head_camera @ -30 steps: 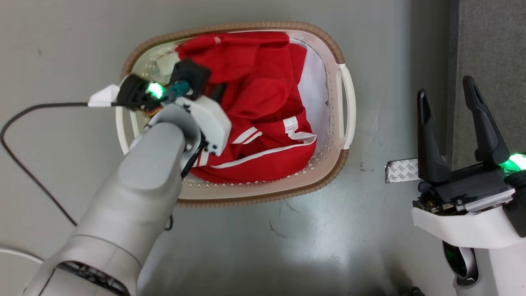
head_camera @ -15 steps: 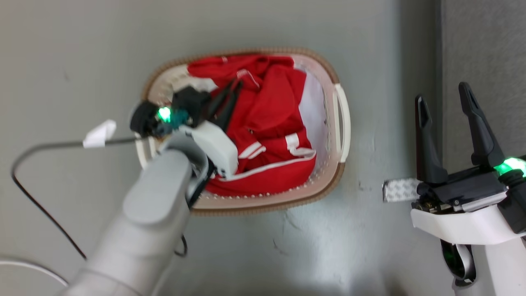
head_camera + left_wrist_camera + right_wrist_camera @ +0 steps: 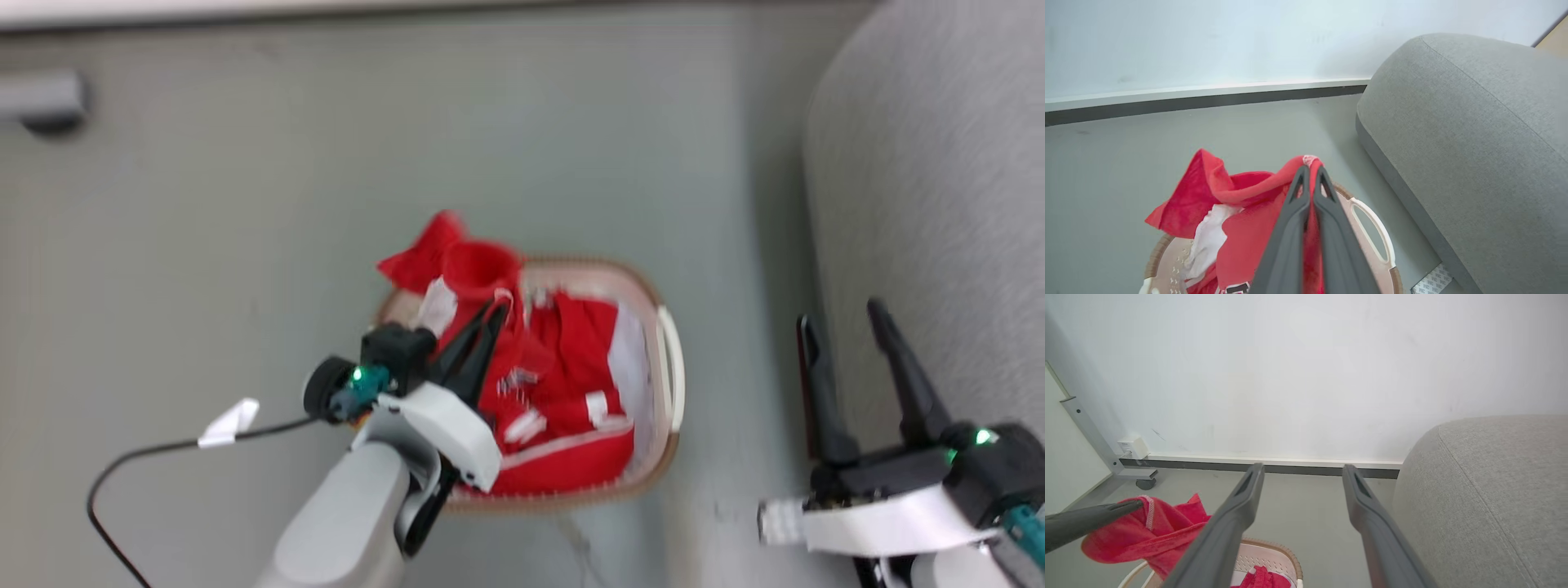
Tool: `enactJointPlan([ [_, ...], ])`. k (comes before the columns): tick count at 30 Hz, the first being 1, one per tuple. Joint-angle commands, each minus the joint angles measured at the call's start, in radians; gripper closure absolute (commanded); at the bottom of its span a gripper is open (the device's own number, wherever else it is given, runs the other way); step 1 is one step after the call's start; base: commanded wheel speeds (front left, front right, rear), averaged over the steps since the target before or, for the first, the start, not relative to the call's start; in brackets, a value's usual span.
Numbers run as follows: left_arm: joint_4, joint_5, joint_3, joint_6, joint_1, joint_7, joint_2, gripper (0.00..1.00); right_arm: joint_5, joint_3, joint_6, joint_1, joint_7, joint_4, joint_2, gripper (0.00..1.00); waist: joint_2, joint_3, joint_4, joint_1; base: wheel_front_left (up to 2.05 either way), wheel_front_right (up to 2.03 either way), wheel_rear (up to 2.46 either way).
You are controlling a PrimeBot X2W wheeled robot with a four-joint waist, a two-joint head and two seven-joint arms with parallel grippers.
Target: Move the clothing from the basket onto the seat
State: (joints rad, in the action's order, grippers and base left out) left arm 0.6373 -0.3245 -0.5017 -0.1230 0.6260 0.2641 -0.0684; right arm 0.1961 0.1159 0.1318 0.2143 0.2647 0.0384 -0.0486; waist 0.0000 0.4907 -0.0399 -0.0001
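Left jaws clamp clothing [image 3: 1241, 192] over basket [image 3: 1261, 557]; right jaws spread, empty, beside seat [image 3: 1474, 143]; wall [image 3: 1306, 375] beyond.

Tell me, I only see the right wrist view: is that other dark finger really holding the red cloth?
Observer: Yes. The left wrist view shows the left gripper shut on the red and white sports clothing, holding a fold up.
Operator: Is more inside?
Observer: Yes, the head view shows most of it lying in the oval white perforated plastic basket with the brown rim.
Operator: Which way do I carry it?
Observer: The head view shows the basket's white side handle facing the large grey fabric sofa, with floor between them.
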Motion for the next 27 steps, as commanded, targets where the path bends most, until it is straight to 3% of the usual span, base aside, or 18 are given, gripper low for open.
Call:
enactJointPlan([
  [1, -0.014, -0.002, -0.002, -0.001, -0.033, 0.001, 0.001, 1.0, 0.019, 0.005, -0.002, -0.036, 0.0, 0.016, -0.003, 0.0, 0.0, -0.181, 0.027, 0.0001, 0.0, 0.0, 0.0],
  [9, -0.08, -0.029, -0.009, 0.003, -0.067, -0.02, 0.0, 1.0, 0.052, 0.025, -0.002, -0.118, 0.0, 0.05, -0.003, 0.0, 0.0, -0.336, 0.037, 0.0001, 0.0, 0.0, 0.0],
  [15, -0.207, -0.053, -0.002, 0.018, -0.085, -0.076, -0.006, 1.0, 0.046, 0.046, -0.002, -0.155, 0.0, 0.056, -0.003, 0.0, 0.0, -0.423, 0.048, 0.0001, 0.0, 0.0, 0.0],
  [27, -0.496, -0.075, -0.008, 0.074, -0.14, -0.213, -0.034, 1.0, 0.01, 0.133, -0.002, -0.169, 0.0, 0.002, -0.003, 0.0, 0.0, -0.501, 0.044, 0.0001, 0.0, 0.0, 0.0],
])
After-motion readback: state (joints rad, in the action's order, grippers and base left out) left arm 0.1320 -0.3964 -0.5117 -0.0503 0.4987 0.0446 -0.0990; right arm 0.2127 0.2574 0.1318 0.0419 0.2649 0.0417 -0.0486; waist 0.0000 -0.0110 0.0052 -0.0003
